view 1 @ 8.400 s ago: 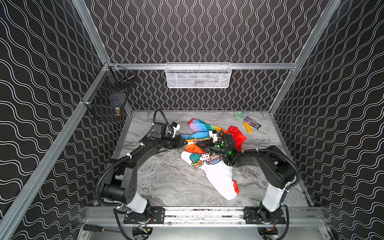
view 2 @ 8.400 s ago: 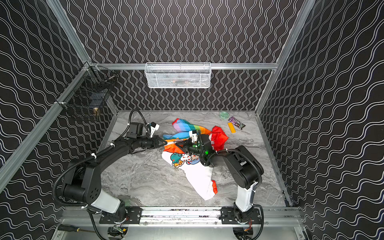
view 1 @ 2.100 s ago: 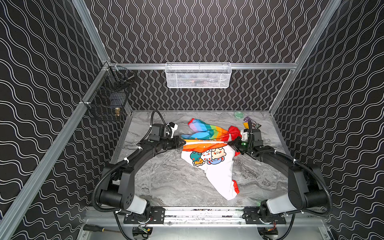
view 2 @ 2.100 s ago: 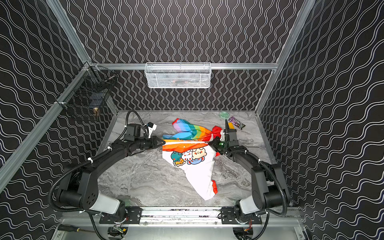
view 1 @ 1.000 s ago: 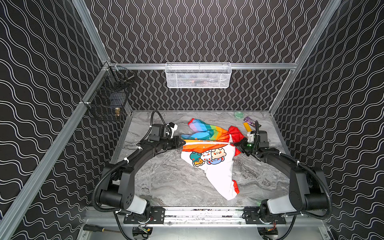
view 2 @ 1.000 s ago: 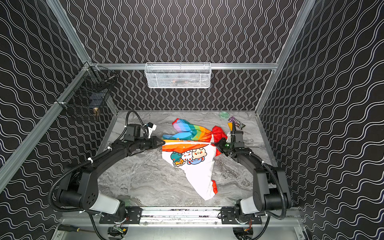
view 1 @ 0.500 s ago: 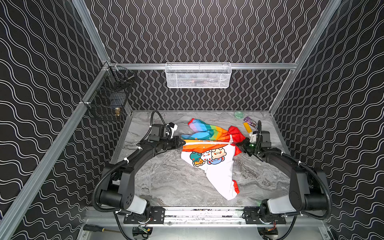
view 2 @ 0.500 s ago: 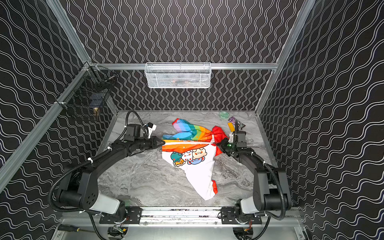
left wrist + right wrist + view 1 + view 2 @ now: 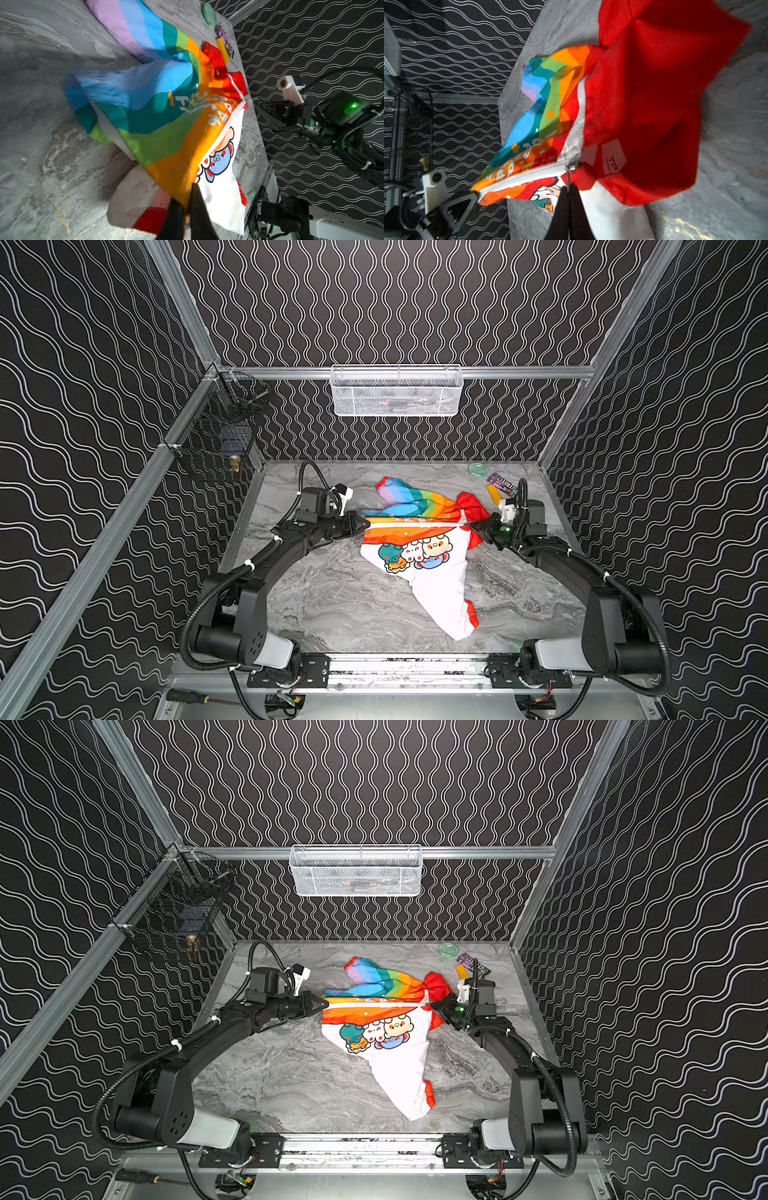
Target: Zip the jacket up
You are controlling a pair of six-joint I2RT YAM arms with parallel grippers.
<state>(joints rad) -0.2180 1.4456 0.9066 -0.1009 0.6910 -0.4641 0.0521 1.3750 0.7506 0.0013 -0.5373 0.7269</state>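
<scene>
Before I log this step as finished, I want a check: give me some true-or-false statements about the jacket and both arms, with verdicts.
1. The right jaws are shut on the zipper pull. True.
2. The zipper slider sits at the hem end of the jacket. False: it is up at the collar, beside the red hood.
3. The left jaws pinch the jacket's orange bottom corner. True.
4. The jacket lies in a wire basket. False: it lies on the marble tabletop; the white wire basket hangs on the back wall.
</scene>
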